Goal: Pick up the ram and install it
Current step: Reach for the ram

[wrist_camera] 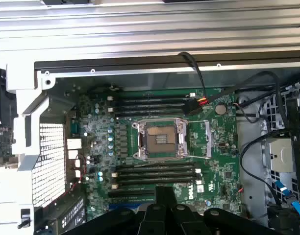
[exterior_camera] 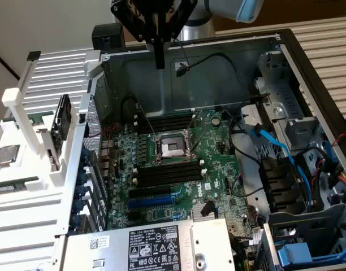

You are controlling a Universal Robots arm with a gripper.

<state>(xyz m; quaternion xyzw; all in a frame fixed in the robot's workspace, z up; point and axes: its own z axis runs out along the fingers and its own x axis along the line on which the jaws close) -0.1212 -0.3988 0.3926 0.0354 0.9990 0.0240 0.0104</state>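
You're holding the gripper point(exterior_camera: 159, 62) high over the open computer case point(exterior_camera: 218, 62), jaws pinched shut with nothing showing between them, above the motherboard point(exterior_camera: 218, 147). The ram point(exterior_camera: 16, 184) is lying flat on the white rack point(exterior_camera: 54, 68) at the exterior view's left, near the silver processor chip point(exterior_camera: 6, 154), well apart from the gripper.

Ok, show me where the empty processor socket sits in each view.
Exterior view: the processor socket is in the middle of the motherboard, between two banks of black memory slots.
Wrist view: the processor socket lies between the same two banks of memory slots.
Shared landmark: the round coin battery, just off the end of one bank.
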